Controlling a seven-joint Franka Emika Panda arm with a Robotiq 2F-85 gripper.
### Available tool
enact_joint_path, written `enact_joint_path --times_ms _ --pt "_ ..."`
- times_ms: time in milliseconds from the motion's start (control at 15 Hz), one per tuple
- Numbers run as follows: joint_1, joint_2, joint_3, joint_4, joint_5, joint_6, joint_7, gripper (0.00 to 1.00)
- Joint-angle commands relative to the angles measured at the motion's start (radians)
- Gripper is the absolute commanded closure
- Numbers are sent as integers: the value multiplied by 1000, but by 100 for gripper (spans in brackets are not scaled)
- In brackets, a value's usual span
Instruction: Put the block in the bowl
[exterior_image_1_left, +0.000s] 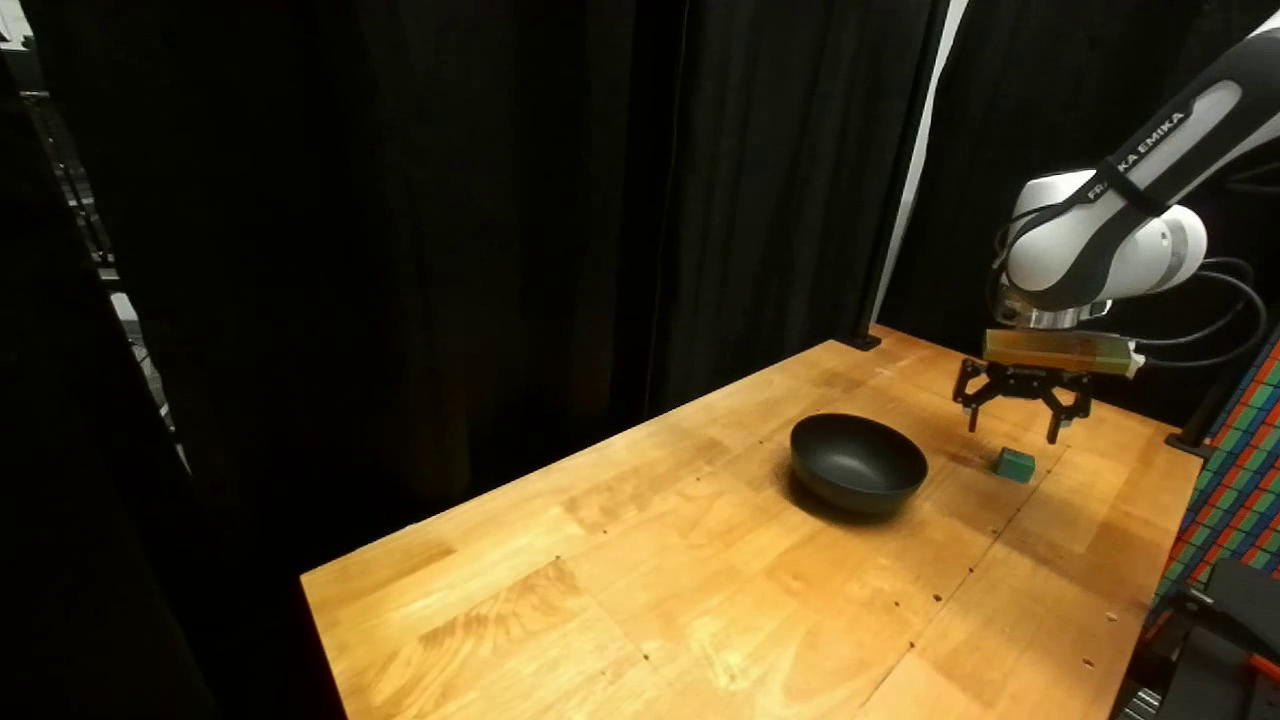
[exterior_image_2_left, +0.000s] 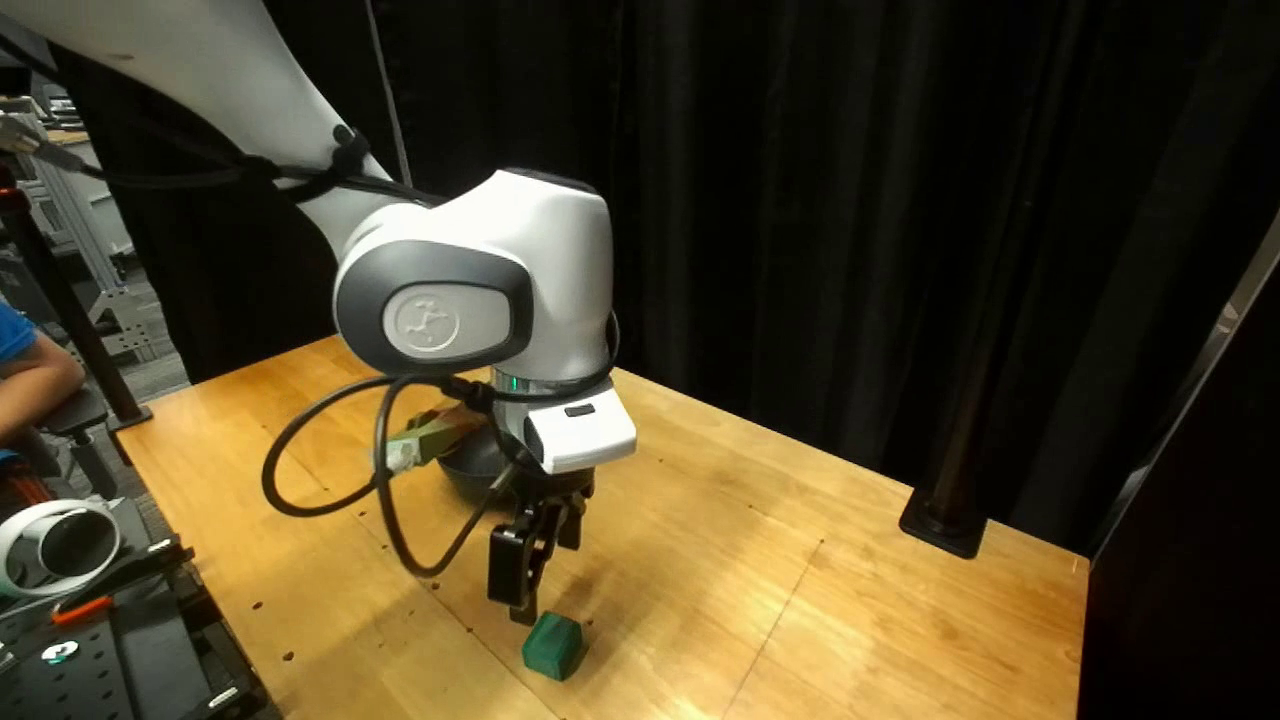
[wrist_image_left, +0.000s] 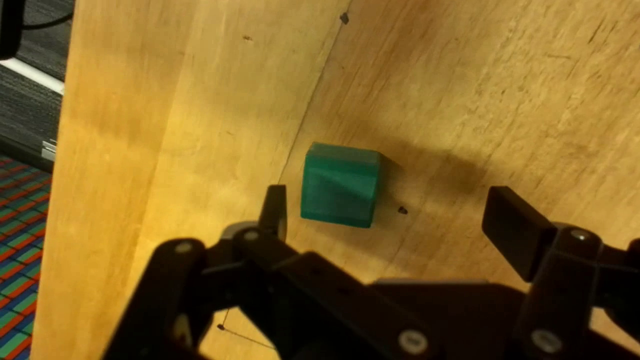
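Note:
The small green block (exterior_image_1_left: 1016, 465) rests on the wooden table; it also shows in an exterior view (exterior_image_2_left: 552, 647) and in the wrist view (wrist_image_left: 340, 186). My gripper (exterior_image_1_left: 1012, 434) is open and empty above the block, apart from it. In the wrist view the gripper (wrist_image_left: 387, 200) has its fingers wide apart, and the block appears nearer the left finger and slightly ahead of the tips. In an exterior view the gripper (exterior_image_2_left: 546, 580) also hangs above the table. The round black bowl (exterior_image_1_left: 855, 470) stands upright and empty beside the block; in an exterior view the bowl (exterior_image_2_left: 472, 468) is partly hidden behind the arm.
The wooden table (exterior_image_1_left: 700, 560) has black curtains (exterior_image_1_left: 500, 250) behind it. A dark post with a base plate (exterior_image_2_left: 945, 520) stands at the table's edge. A black cart (exterior_image_2_left: 130, 640) with tools and a seated person's arm (exterior_image_2_left: 40, 375) are beside the table.

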Motion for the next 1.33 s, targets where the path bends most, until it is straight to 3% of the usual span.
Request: enact_joint_path --times_ms 0,200,267,333,800,1000,1267 --pt "3 76 -23 32 64 49 -13 0" --pt "5 118 -33 42 95 74 -18 0" --pt "3 128 -34 43 106 88 -20 25" --pt "0 135 -31 43 121 99 -27 26" --pt "29 101 -50 42 152 99 -5 79" --pt "36 14 -18 22 180 78 -20 79" --pt "45 -115 99 -13 317 40 -82 79"
